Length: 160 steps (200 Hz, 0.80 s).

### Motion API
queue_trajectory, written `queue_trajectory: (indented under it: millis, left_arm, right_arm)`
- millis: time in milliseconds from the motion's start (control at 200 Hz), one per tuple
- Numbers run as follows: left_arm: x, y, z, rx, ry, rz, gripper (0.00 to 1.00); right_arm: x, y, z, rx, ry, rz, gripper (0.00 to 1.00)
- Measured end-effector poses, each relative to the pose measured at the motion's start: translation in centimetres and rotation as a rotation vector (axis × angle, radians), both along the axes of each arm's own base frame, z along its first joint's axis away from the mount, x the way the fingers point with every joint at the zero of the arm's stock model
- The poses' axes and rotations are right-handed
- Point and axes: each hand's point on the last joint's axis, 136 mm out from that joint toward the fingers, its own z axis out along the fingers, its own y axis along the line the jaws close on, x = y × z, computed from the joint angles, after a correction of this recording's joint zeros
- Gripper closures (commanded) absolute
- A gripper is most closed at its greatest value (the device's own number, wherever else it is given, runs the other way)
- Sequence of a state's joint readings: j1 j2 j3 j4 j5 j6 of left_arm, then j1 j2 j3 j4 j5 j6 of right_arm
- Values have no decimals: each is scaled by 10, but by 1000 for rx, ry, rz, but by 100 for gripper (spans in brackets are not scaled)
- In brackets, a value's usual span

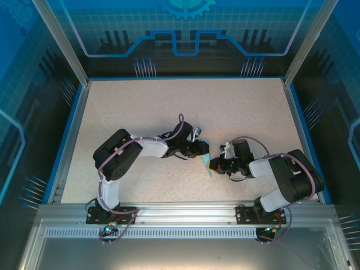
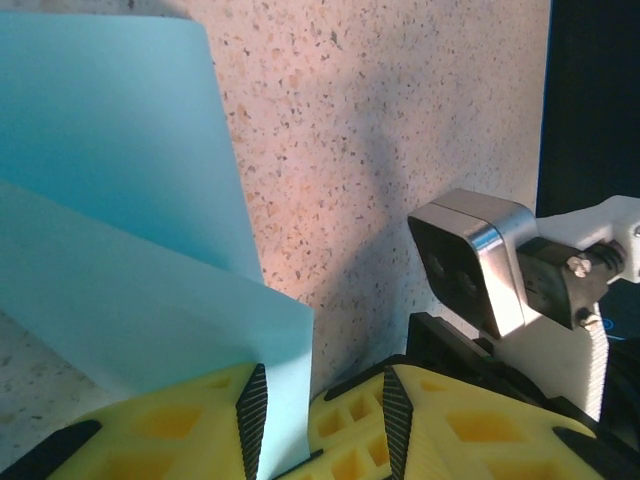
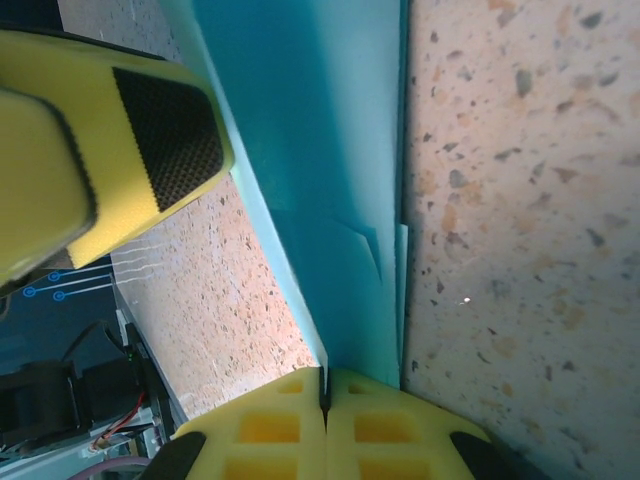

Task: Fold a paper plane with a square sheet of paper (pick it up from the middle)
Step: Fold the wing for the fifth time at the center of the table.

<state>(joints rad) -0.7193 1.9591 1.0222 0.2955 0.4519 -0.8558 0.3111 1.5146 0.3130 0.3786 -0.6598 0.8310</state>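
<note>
The light-blue sheet of paper (image 1: 206, 163) is folded into layers and rests on the table between the two arms. My right gripper (image 3: 323, 385) is shut on its lower edge, the fold running straight up from the pinched jaws. In the top view the right gripper (image 1: 216, 166) comes in from the right. My left gripper (image 2: 325, 420) stands open; a flap of the paper (image 2: 120, 200) hangs into its gap against the left pad (image 2: 252, 415), and the other pad is clear of it. From above, the left gripper (image 1: 201, 151) sits just above-left of the paper.
The speckled beige table (image 1: 169, 107) has a blue rim (image 1: 72, 135) and a metal rail (image 1: 185, 211) at the near edge. The right arm's wrist camera (image 2: 470, 260) is close to my left fingers. A left finger (image 3: 110, 150) hangs beside the paper.
</note>
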Motion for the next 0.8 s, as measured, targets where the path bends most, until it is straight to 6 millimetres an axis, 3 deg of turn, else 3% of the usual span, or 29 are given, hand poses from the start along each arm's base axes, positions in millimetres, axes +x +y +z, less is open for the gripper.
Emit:
queue_trajectory:
  millis: [310, 800]
  left_arm:
    - [2, -2, -10, 1, -1, -2, 61]
    - [6, -6, -5, -7, -27, -14, 61]
  right_arm:
    - [-6, -7, 13, -47, -43, 7, 71]
    - [-11, -19, 11, -178, -55, 40, 53]
